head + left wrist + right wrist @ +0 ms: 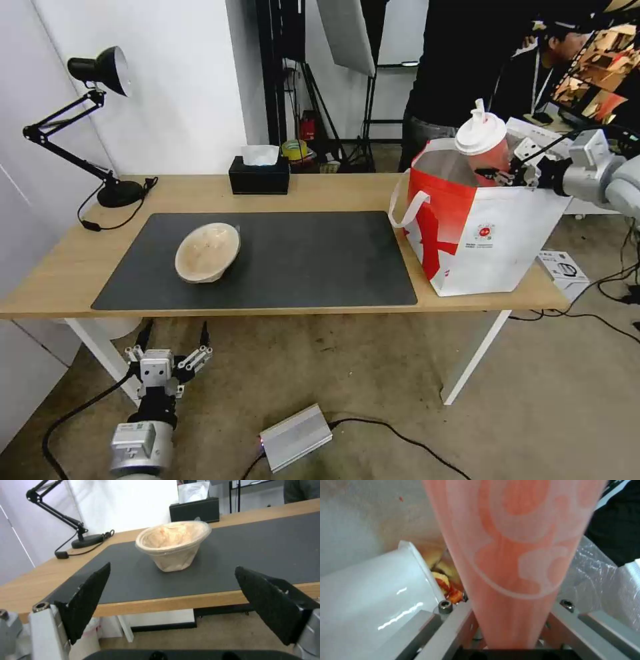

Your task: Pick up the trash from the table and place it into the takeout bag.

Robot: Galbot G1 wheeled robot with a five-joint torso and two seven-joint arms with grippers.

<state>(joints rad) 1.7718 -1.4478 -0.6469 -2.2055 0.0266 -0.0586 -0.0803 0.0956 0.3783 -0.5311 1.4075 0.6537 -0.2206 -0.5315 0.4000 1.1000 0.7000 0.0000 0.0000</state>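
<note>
— What do I have behind the left pincer [172, 348]?
— Bare concrete floor [373, 373], a silver box [295, 437] beside it. Far beyond, white wall [180, 87], black desk lamp [100, 73].

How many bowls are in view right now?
2. A beige bowl sits on the dark mat; a white bowl lies inside the takeout bag. Others could be hidden there.
</note>
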